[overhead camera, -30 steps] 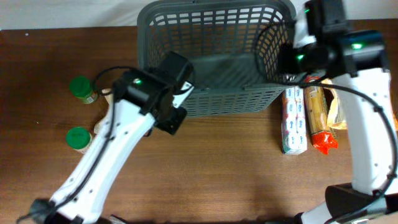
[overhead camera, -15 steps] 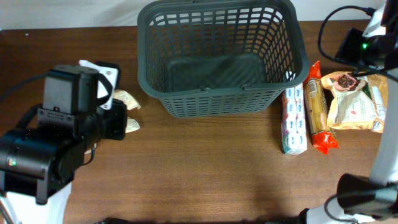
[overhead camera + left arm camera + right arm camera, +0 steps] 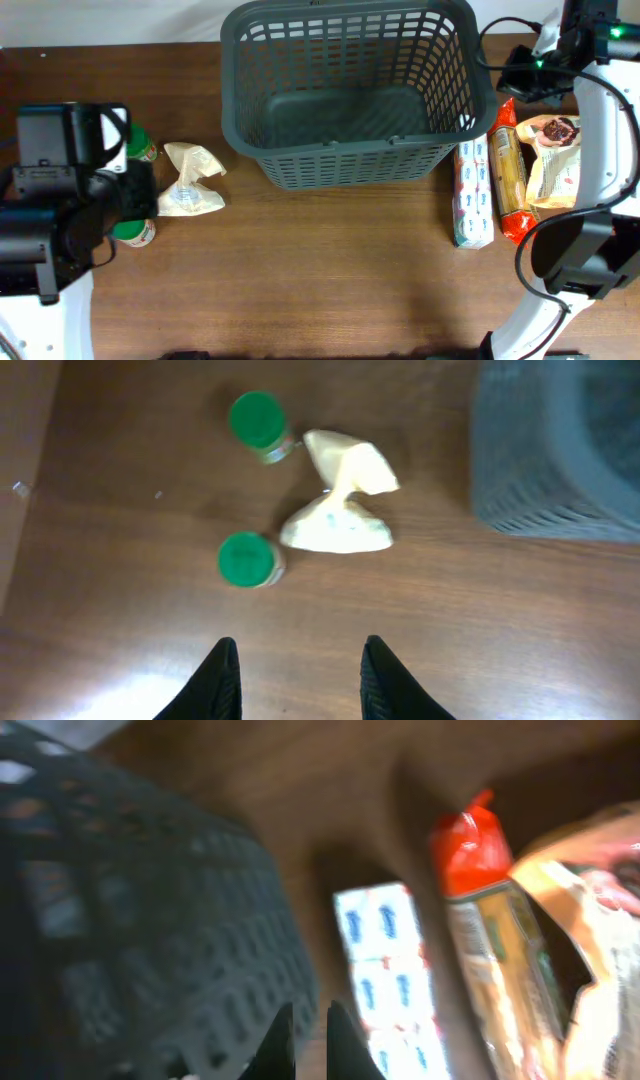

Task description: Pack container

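Both arms: white links, black joint housings. Left arm has a bulky black wrist block. Right arm shows green indicator lights and black looping cable. Gripper fingers black, tapered.

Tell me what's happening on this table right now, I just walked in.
Two robot arms are set to pack groceries into the grey basket, which looks empty so far. The left gripper hangs open above two green-lidded jars and a crumpled pale bag left of the basket, holding nothing. The right gripper, fingers nearly closed and empty, hovers by the basket's right side near a blue-and-white pack, a red-ended packet and a snack bag.
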Robot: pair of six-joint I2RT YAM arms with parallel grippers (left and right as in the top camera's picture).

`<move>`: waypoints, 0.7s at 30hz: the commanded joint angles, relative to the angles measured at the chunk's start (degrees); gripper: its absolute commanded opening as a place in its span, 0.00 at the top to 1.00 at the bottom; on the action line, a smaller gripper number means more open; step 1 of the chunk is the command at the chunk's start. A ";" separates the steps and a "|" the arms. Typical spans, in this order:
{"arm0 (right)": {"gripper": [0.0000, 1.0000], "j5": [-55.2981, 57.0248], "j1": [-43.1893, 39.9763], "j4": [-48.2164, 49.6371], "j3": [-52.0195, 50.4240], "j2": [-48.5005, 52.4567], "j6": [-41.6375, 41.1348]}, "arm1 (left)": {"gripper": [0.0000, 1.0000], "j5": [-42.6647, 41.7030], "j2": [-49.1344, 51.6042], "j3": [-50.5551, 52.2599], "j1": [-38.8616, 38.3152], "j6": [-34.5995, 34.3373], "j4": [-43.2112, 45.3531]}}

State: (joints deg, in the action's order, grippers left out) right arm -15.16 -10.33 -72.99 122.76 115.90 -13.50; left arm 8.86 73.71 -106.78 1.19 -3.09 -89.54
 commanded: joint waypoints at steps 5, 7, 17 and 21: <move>0.96 -3.76 3.08 0.83 0.39 -0.76 1.60 | 0.76 -0.04 0.98 -0.13 5.66 -0.79 -0.13; 0.96 -4.33 4.22 1.36 0.37 -0.76 1.70 | 0.75 -0.04 1.31 -0.13 6.25 -0.79 -0.13; 0.96 -5.03 6.16 2.32 0.37 -0.76 1.62 | 0.47 0.02 2.93 -0.13 6.86 -0.76 -0.15; 0.96 -5.03 7.04 3.52 0.37 -0.76 1.62 | 0.38 0.00 3.21 -0.13 6.86 -0.76 -0.15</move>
State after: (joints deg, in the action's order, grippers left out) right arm -18.35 -4.71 -70.15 122.78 115.87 -11.99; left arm 8.84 76.58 -106.78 7.70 -3.73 -89.60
